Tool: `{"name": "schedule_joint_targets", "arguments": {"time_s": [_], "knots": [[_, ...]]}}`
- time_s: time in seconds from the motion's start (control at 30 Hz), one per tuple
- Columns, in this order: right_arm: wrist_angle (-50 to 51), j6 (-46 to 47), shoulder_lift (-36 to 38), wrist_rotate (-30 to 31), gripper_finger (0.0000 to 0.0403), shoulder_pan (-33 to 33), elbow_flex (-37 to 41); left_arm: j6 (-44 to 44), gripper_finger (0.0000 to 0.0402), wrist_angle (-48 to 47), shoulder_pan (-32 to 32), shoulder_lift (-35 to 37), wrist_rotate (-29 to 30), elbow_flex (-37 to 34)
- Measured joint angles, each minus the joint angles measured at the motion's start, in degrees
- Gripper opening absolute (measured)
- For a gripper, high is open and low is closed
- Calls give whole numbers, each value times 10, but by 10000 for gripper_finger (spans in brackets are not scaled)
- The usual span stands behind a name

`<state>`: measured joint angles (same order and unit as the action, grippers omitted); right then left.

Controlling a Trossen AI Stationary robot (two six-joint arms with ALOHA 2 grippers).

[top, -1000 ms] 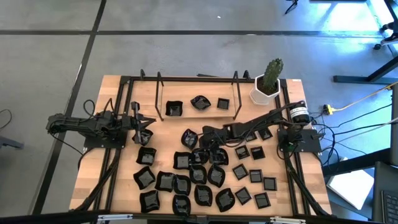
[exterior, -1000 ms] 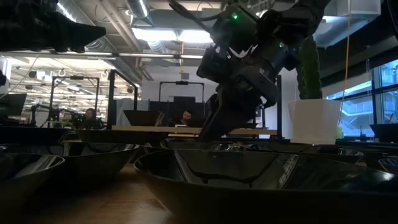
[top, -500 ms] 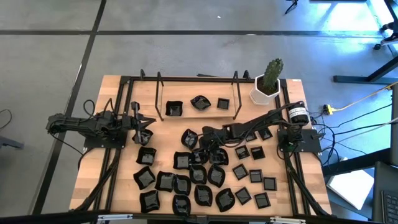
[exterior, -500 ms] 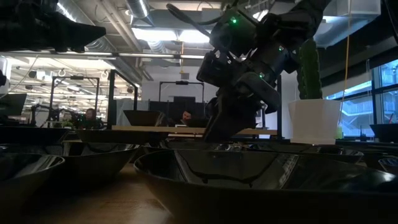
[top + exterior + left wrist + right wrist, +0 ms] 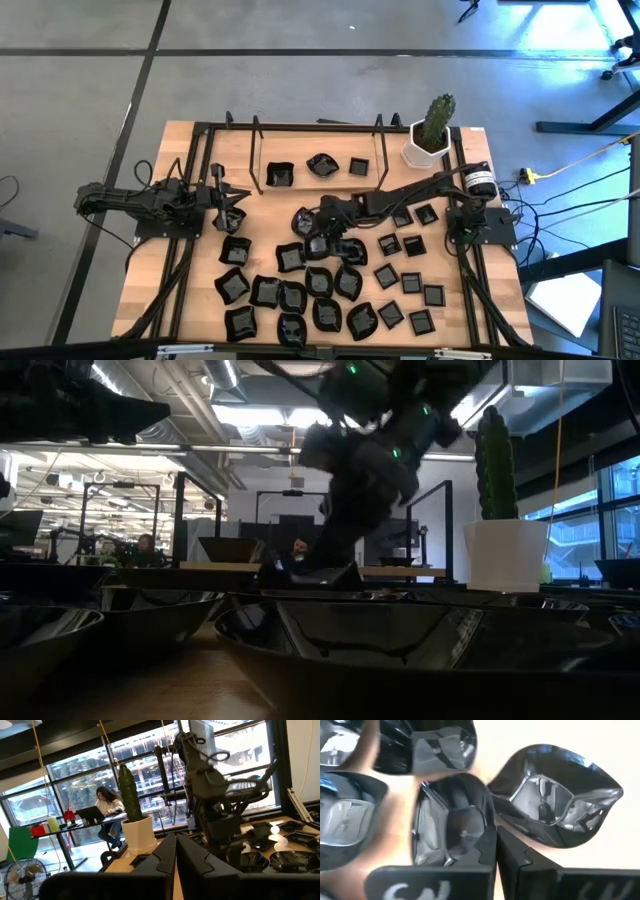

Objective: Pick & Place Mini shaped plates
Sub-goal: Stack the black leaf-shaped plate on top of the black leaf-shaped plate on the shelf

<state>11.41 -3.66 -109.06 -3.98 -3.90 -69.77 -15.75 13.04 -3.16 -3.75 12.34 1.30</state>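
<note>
Several glossy black mini shaped plates (image 5: pixel 330 285) lie scattered over the wooden table's middle and near part. Three more sit on the far shelf (image 5: pixel 318 168). My right gripper (image 5: pixel 318 238) reaches in from the right over the cluster's far part and is shut on one wavy-edged squarish plate (image 5: pixel 451 822). A leaf-like plate (image 5: pixel 552 795) lies just beside it. My left gripper (image 5: pixel 232 207) waits at the table's left, shut and holding nothing; its fingers (image 5: pixel 175 851) meet in the left wrist view. My right gripper pinches the squarish plate's rim (image 5: pixel 489 834) between its two fingers, at the side next to the leaf-like plate. The fingers slant down from the table's right. In the low view the plate (image 5: pixel 310 573) sits just below the fingers, among the plates around it.
A white hexagonal pot with a green cactus (image 5: pixel 428 135) stands at the far right corner. A black metal frame (image 5: pixel 300 128) with upright posts runs around the far shelf and along the table's sides. Flat square plates (image 5: pixel 412 283) lie in rows at the right.
My right gripper has shut from half open onto the squarish plate's rim. It has also risen and drawn a little toward the table's left and far edge. The plate still sits in the cluster.
</note>
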Motion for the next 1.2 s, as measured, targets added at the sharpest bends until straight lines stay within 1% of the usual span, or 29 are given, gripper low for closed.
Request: {"name": "schedule_joint_targets", "arguments": {"time_s": [0.17, 0.27, 0.33, 0.43, 0.47, 0.53, 0.6, 0.8, 0.9, 0.97, 1.03, 1.2], "knots": [[139, 3, 0, -27, 7, -4, -88, 0, 4, 0, 0, 0, 0, 0], [206, 5, 5, -30, 4, -11, -126, 0, 4, 0, 0, 0, 0, 0], [220, 7, 19, -31, 4, -17, -136, 2, 4, 0, 0, 0, 0, 0], [211, 2, 65, -32, 3, -22, -129, 2, 4, 0, 0, 0, 0, 0], [208, 2, 84, -24, 3, -24, -123, 2, 4, 0, 0, 0, 0, 0], [196, 1, 124, -12, 3, -24, -101, 2, 4, 0, 0, 0, 0, 0], [150, -2, 173, -12, 2, -24, -59, 2, 4, 0, 0, 0, -1, 0], [-19, 1, 331, -13, 2, -6, 125, 2, 8, 0, 0, 0, -1, 0], [-95, -5, 393, 3, 1, 19, 198, 1, 7, 1, 0, 0, 0, 0], [-126, 7, 417, 7, 1, 46, 215, 0, 5, 5, 0, 0, 0, 0], [-129, 26, 427, 10, 1, 70, 218, 0, 4, 7, 0, 0, 0, 0], [-137, 53, 414, 31, 1, 107, 218, 0, 8, 7, 0, 0, 0, 0]]}}
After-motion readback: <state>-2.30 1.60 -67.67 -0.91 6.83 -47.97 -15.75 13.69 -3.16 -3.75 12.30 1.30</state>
